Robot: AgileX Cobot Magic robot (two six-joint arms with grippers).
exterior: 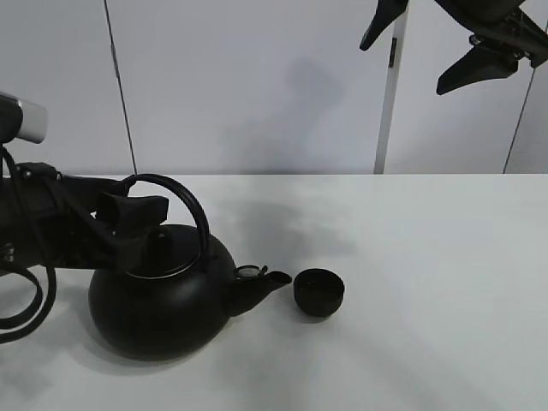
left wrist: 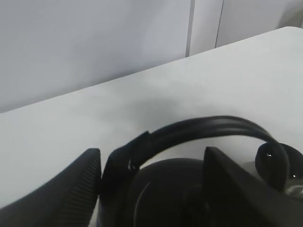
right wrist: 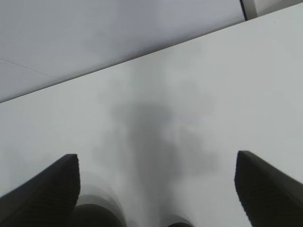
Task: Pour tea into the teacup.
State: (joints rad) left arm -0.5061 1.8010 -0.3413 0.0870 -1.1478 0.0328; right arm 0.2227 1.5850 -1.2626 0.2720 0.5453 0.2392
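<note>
The teacup (exterior: 318,292) sits on the worktop (exterior: 428,282) at the kettle's (exterior: 158,300) three o'clock, just off the spout; light, easily knocked; the kettle looks heavy, best lifted by its arched handle, which the left hand (exterior: 137,224) straddles, fingers spread; right hand (exterior: 428,47) raised, open, empty.

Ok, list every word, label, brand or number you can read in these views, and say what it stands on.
None can be read in any view.
Kettle: plain black, no marking visible.
Teacup: plain black, no marking visible.
Table and the wall behind: bare, no print or sign.
Left gripper and right gripper: no label legible.
</note>
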